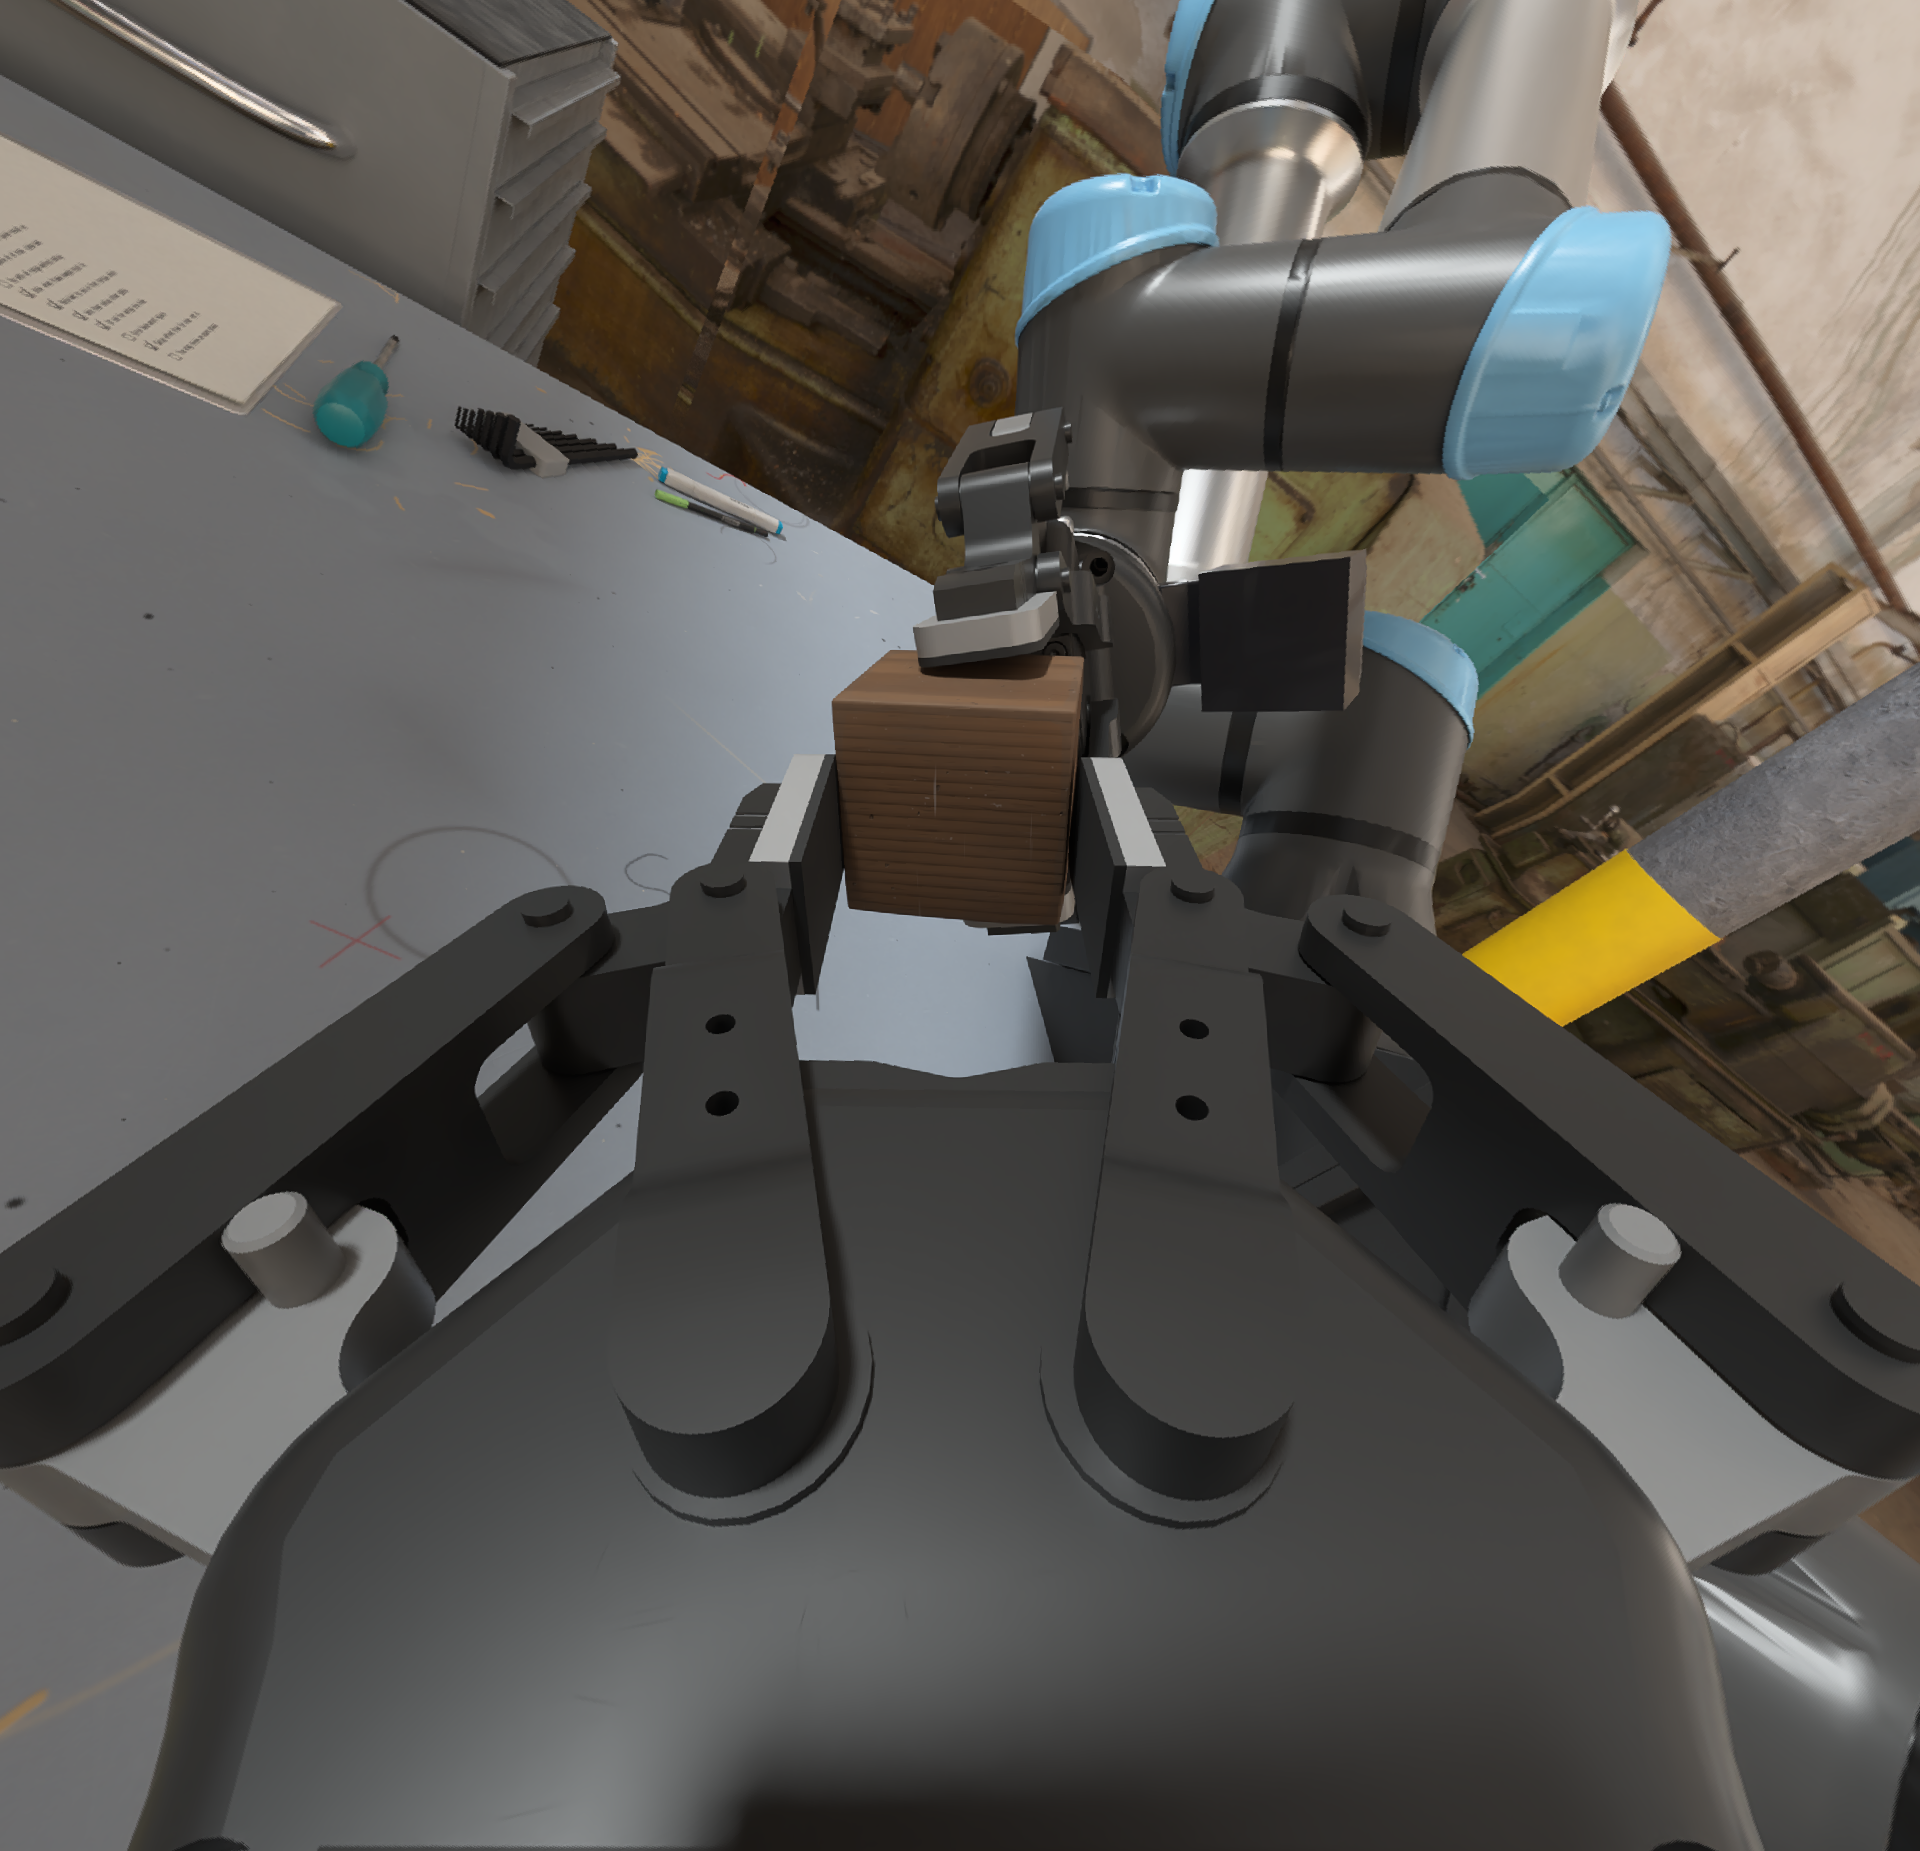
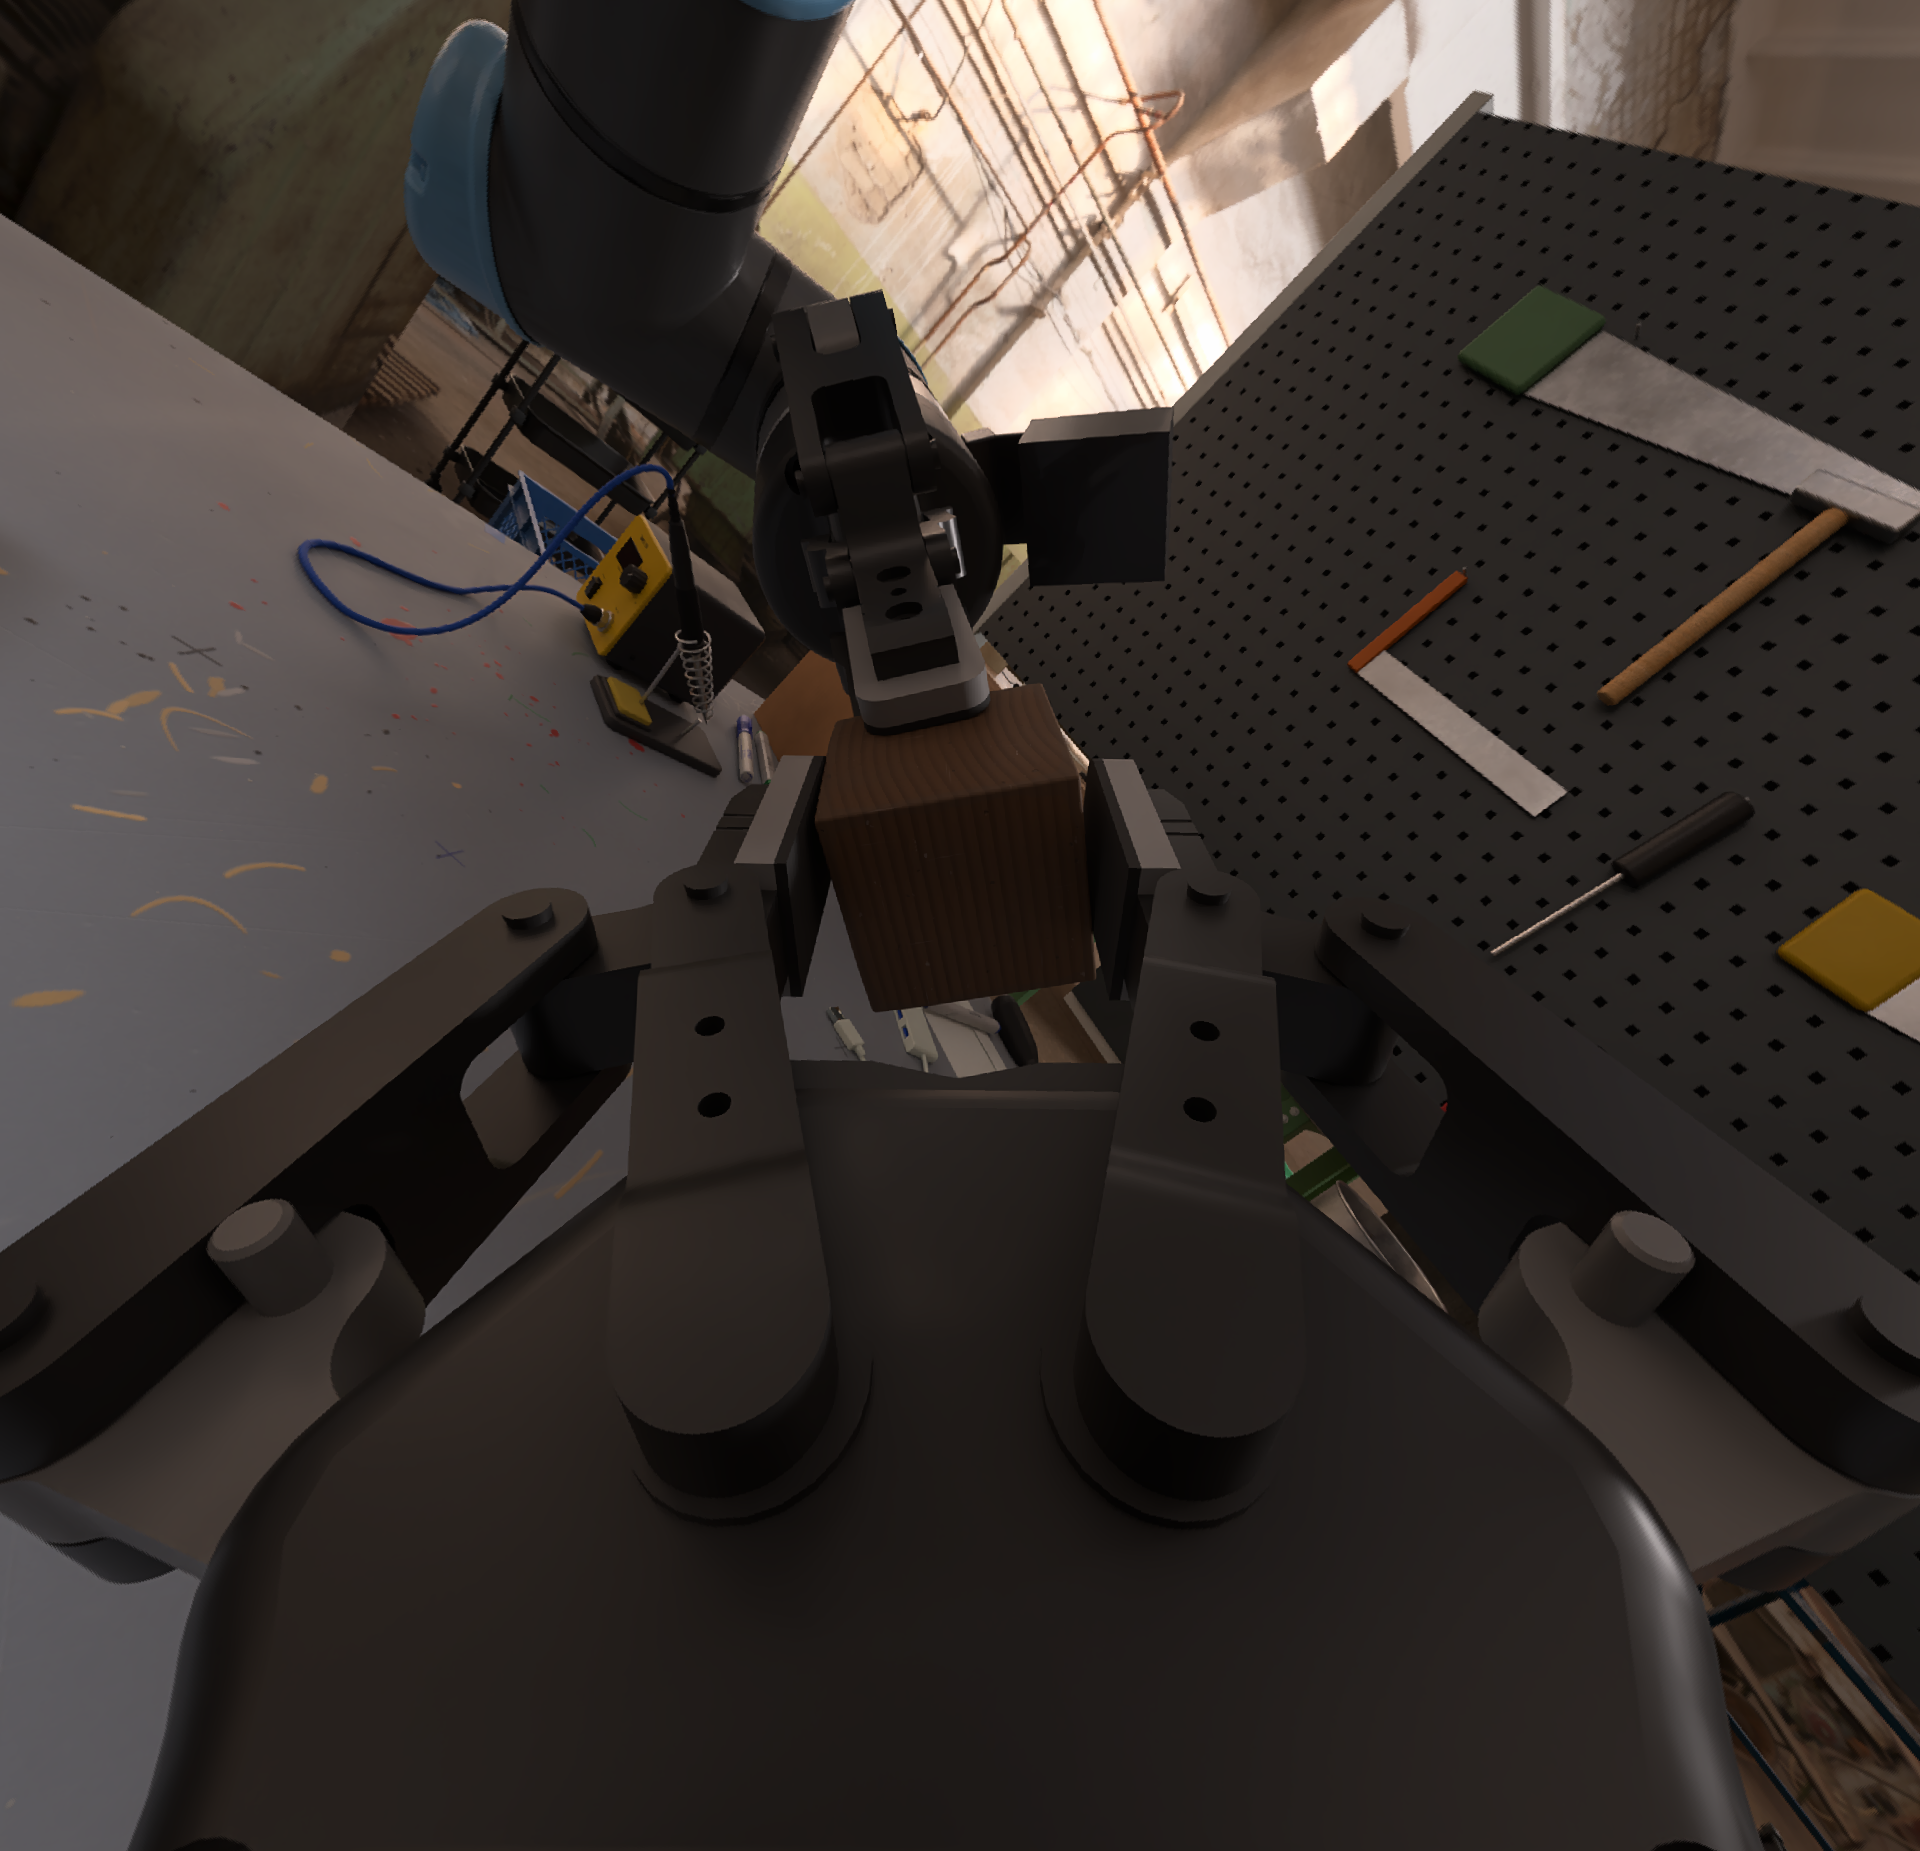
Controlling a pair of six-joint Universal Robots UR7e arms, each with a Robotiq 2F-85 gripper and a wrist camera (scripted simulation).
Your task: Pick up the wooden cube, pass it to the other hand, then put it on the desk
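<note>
With both the left gripper [image 1: 954, 833] and right gripper [image 2: 951, 845] pinching the wooden cube [image 1: 954, 814] mid-air, one should, I judge, let go gently without tugging.

The table [image 1: 312, 710] lies bare under the two pincers. A screwdriver [image 1: 351, 404], hex keys [image 1: 530, 440] and pens [image 1: 717, 500] crowd its far edge. A pegboard [image 2: 1455, 658] of tools walls one side.
</note>
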